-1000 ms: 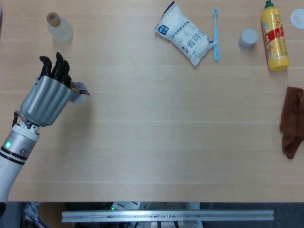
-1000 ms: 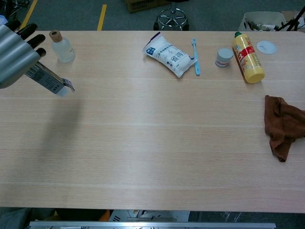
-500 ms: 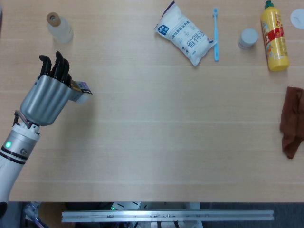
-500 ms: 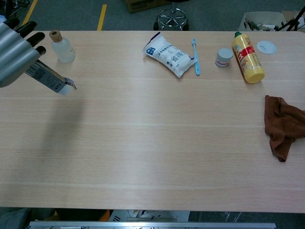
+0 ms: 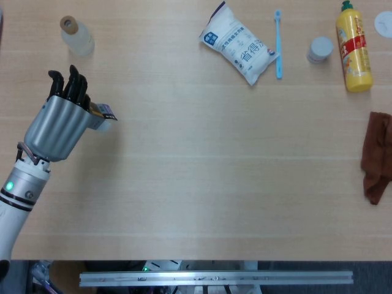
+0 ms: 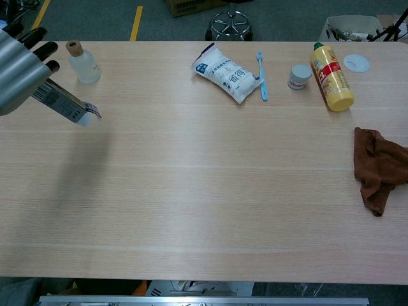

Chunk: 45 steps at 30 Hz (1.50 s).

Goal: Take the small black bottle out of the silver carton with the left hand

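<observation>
My left hand [image 5: 60,122] hovers over the table's left side, its black fingers curled around a silver carton [image 6: 67,105]. The carton sticks out from under the hand, slanting down to the right, with printed text and a barcode on its side. In the head view only the carton's end [image 5: 103,114] shows past the hand. The same hand [image 6: 20,70] sits at the left edge of the chest view. No small black bottle shows in either view. The right hand is out of both views.
A clear bottle with a cork-coloured cap [image 5: 76,35] stands at the far left. A white pouch [image 5: 237,50], a blue toothbrush [image 5: 278,43], a small white jar [image 5: 320,49] and a yellow bottle [image 5: 353,52] lie along the far edge. A brown cloth [image 5: 376,158] lies at the right.
The left hand with the carton has shifted only slightly, back and forth by a few pixels. Nothing else has moved.
</observation>
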Tool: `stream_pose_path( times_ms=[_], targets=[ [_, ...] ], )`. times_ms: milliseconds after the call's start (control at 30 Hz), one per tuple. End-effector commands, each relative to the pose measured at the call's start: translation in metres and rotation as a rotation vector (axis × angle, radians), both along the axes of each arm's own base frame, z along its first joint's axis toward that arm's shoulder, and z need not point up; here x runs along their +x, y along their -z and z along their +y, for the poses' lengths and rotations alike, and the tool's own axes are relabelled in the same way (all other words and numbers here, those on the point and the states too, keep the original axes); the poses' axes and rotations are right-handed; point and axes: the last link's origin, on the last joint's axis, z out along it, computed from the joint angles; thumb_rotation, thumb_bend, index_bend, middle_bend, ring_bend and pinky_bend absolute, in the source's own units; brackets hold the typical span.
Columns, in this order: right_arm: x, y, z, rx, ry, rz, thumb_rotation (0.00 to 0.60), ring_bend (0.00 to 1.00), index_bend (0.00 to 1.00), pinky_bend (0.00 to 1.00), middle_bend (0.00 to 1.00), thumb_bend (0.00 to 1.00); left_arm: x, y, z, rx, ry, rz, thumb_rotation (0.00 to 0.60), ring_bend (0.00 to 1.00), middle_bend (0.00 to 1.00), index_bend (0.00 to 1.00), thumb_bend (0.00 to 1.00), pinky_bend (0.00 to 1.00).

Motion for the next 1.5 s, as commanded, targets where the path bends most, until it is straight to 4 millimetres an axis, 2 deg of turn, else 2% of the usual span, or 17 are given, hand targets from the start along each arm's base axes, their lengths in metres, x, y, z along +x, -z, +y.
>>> stream_pose_path(
  times_ms=[33,467,667,1500],
  targets=[
    [-0.0001,-0.0001,0.0001,0.000,0.000,-0.001,0.600,0.17,0.33,0.24,0.24,0.23,-0.0004,-0.0002,0.0001,0.002,-0.001,-0.001,0.600,0.19,0.27,0.61,0.16,0.32],
    [-0.0013,-0.0001,0.0006,-0.001,0.005,-0.001,0.600,0.17,0.33,0.24,0.24,0.23,-0.0027,0.0006,0.0001,0.003,-0.007,-0.008,0.600,0.19,0.27,0.61,0.15,0.32],
    [-0.0015,-0.0002,0.0008,-0.002,0.005,-0.002,0.600,0.17,0.33,0.24,0.24,0.23,-0.0025,0.0009,0.0002,0.003,-0.009,-0.015,0.600,0.19,0.28,0.61,0.11,0.32],
    [-0.0028,-0.0005,0.0015,-0.004,0.008,-0.003,0.600,0.17,0.33,0.24,0.24,0.23,-0.0079,0.0012,0.0000,0.013,-0.023,-0.034,0.600,0.19,0.28,0.61,0.11,0.32]
  ],
)
